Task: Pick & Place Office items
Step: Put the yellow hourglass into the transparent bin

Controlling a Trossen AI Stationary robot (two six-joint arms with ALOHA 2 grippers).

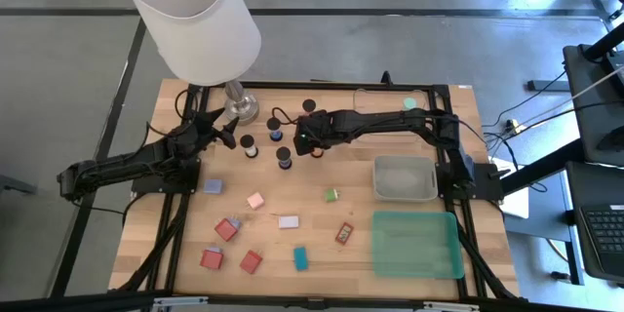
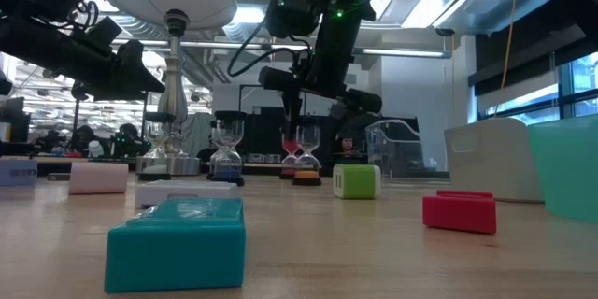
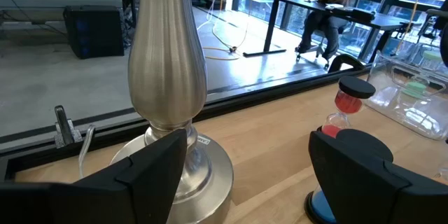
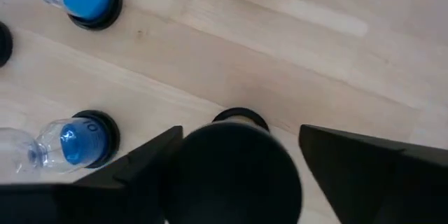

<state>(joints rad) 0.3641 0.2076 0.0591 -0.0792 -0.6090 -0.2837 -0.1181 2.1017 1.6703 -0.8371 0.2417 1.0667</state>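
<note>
Black-capped sand timers stand upright on the wooden tabletop (image 1: 146, 214) near the lamp (image 1: 195, 15), as seen from above, their long axes vertical. The right end effector (image 1: 314, 144) hangs over one of them, and the left end effector (image 1: 227, 136) sits just beside the lamp's base. Small blocks lie flat and scattered nearer the front: a lavender block (image 1: 213, 186), a pink block (image 1: 255, 200), a white block (image 1: 289, 222), a green block (image 1: 331, 195), a teal block (image 1: 300, 257) and several red ones. The clear tray (image 1: 375, 97) holds a mint cylinder (image 1: 410, 103). I can see nothing in the grey tray (image 1: 405, 177) or the green tray (image 1: 416, 244).

From table height, the red-sand timer (image 2: 301, 149) stands straight under the right arm, with another timer (image 2: 227, 145) to its side. The teal block fills the foreground with its broad side facing me.

Past the left wrist, the fingers (image 3: 150, 164) are spread wide and hold nothing. The lamp's metal stem (image 3: 166, 49) rises just ahead of them.

Past the right wrist, the timer's round black cap (image 4: 234, 175) sits between the fingers (image 4: 364, 161). They straddle it loosely, with a gap on one side, so it is not yet gripped. Two blue-sand timers (image 4: 77, 143) stand close by.
</note>
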